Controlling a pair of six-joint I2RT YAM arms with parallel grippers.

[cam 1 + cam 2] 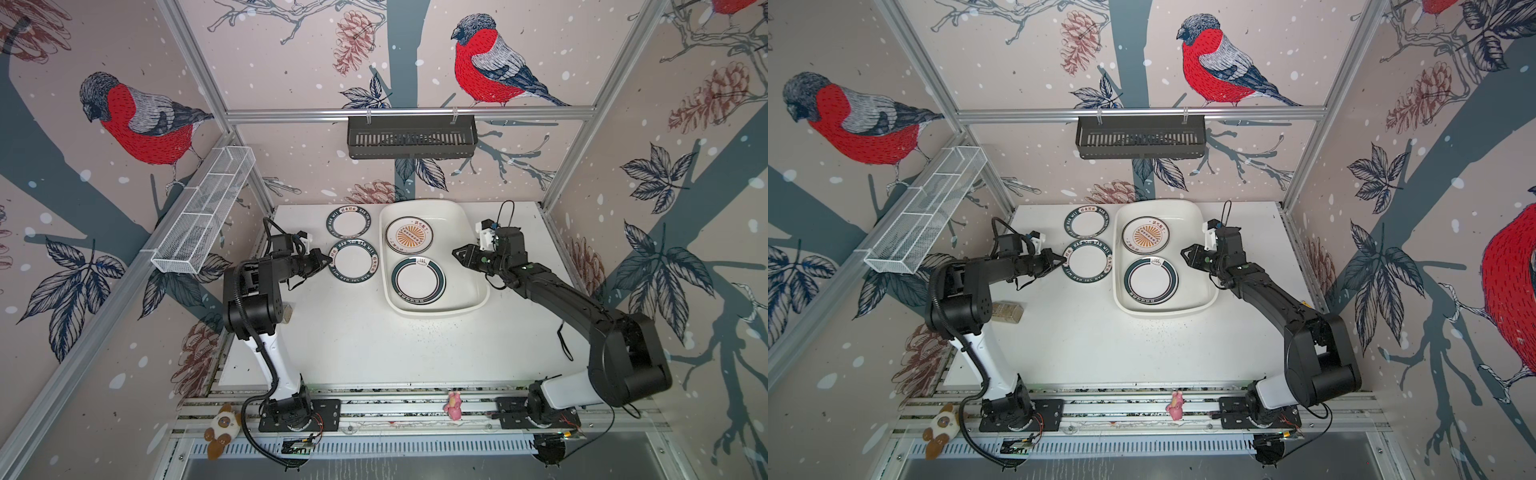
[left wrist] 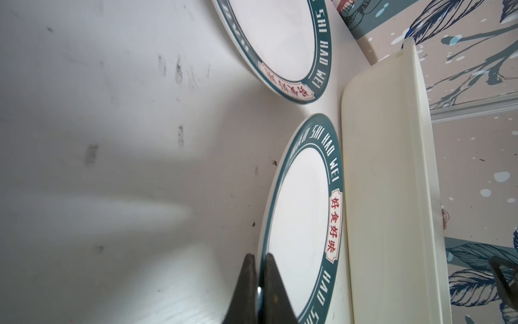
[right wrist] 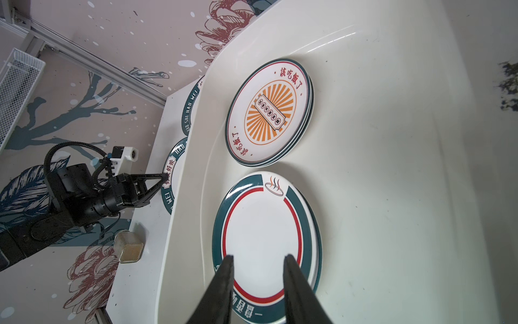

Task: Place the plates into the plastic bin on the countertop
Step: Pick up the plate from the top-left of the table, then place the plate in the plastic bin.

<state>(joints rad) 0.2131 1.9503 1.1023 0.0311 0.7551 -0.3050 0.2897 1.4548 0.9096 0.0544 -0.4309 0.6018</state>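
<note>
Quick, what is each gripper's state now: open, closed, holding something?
Left gripper: closed on the rim of the nearer green plate outside the bin.
Right gripper: open, holding nothing.

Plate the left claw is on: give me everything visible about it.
The front green-rimmed plate is round, shallow, glossy: white centre, dark-green rim lettered "HAO SHI HAO WEI" in white, plus a cream label with red characters. It looks tilted, its gripped edge lifted off the countertop, close beside the plastic bin, contact unclear, with a matching plate just behind. The left claw is shut on its rim, on the side away from the bin.
</note>
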